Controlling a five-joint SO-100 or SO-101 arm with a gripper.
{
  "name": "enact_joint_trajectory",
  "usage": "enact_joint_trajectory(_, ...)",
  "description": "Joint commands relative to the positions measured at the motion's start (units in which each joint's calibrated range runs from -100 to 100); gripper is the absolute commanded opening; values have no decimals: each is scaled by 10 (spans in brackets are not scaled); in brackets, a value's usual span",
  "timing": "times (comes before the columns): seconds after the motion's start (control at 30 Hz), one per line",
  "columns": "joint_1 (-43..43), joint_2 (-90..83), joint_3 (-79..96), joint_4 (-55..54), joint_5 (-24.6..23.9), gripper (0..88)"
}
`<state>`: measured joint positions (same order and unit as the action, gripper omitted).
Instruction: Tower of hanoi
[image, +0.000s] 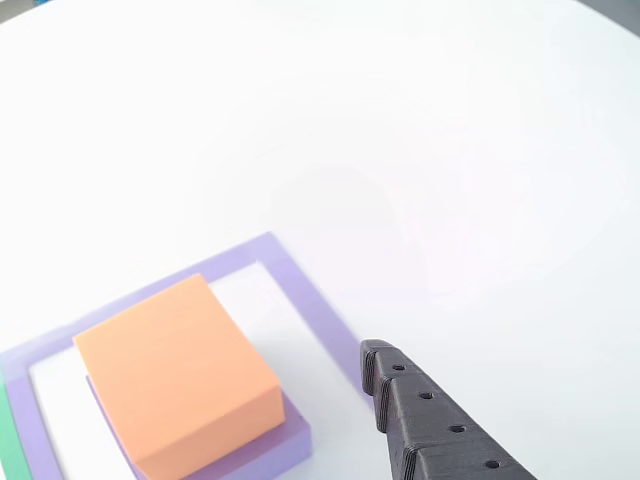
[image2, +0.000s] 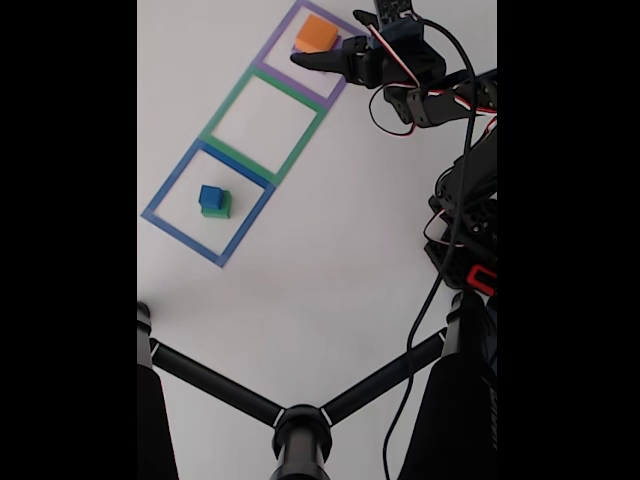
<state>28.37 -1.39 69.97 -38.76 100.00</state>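
Black, matte, 3D-printed plastic arm (image2: 440, 90), layered print lines visible. Ridged black gripper finger (image: 440, 420) with a row of small round holes along one face. Red, white and black cables (image2: 400, 70) looping between joints. Red patch near base (image2: 482, 277).

Arm (image2: 455, 150) stands at the right side in fixed view, black links w/ red and white wires looped along it. Base low right, upper links fold up and over, wrist reaching left toward top of frame. Claw (image2: 318, 56) at end of reach, fingers pointing left, roughly level. Can't tell from here if jaws are apart or together. In the other view one dark finger (image: 420, 410) enters from the bottom right, ridged inner face w/ small holes, tip pointing up-left. It grips nothing.
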Motion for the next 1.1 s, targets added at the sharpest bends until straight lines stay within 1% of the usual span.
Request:
enact_joint_trajectory(0.0,-12,16,-31,-37,0,480)
enact_joint_trajectory(0.37,-16,65,-65,-55,0,470)
enact_joint_trajectory(1.07,-36,101,-77,-72,0,406)
